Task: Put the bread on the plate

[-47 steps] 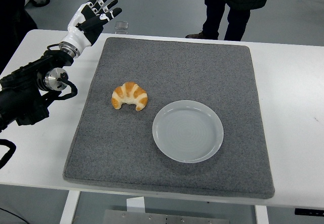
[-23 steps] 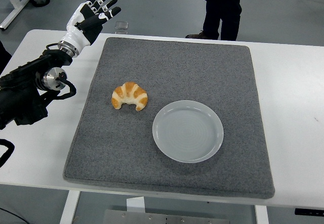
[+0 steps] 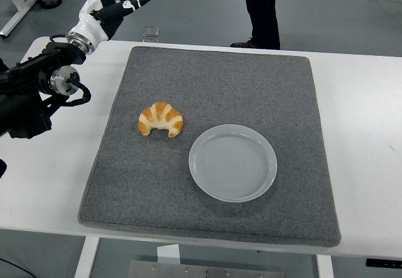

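The left hand (image 3: 115, 2) is raised beyond the table's (image 3: 364, 140) far left corner, fingers spread and holding nothing, well apart from the bread (image 3: 161, 119), which lies on the grey mat (image 3: 220, 83) just left of the empty plate (image 3: 233, 162).

No text, label, brand, number or sign can be read anywhere in the head view.
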Robot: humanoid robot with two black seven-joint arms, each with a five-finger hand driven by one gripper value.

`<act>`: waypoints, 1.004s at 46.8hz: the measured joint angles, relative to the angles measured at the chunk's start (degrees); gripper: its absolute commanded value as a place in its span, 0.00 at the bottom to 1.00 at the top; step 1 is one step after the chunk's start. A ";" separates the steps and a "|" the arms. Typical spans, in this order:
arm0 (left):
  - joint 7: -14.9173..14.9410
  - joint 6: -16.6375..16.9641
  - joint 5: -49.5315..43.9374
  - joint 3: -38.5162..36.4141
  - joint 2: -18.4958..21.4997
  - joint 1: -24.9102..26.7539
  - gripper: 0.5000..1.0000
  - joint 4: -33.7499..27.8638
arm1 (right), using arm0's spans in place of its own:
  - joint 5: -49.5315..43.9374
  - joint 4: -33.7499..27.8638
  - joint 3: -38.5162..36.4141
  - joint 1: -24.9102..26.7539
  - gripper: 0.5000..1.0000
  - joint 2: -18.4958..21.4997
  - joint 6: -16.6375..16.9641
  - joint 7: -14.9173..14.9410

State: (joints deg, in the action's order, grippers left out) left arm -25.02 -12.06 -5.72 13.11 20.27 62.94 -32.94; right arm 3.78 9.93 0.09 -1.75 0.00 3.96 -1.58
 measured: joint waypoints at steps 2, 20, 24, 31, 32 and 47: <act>2.62 2.48 -0.02 -3.13 1.39 1.79 0.97 -3.18 | 0.00 0.00 0.00 -0.02 0.90 0.00 0.00 -0.01; 7.35 16.70 0.09 -33.78 15.83 28.02 0.97 -41.04 | 0.00 0.00 0.00 0.00 0.90 0.00 0.00 -0.01; 7.37 16.89 0.28 -43.48 15.55 34.82 0.97 -44.23 | 0.00 0.00 0.00 -0.01 0.90 0.00 0.05 -0.01; 7.37 16.98 5.13 -50.73 15.20 39.31 0.97 -46.18 | 0.00 0.00 -0.01 -0.01 0.90 0.00 0.09 0.03; 7.36 17.02 6.63 -51.05 15.24 39.43 0.97 -46.28 | 0.00 0.00 0.00 0.00 0.90 0.00 0.09 0.02; 7.33 22.02 21.17 -56.79 15.59 39.36 0.97 -48.39 | 0.00 0.01 0.00 -0.01 0.90 0.00 0.18 0.03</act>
State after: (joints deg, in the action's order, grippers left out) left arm -17.69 9.97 15.45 -43.68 35.86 102.31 -81.33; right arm 3.78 9.95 0.09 -1.76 0.00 4.14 -1.55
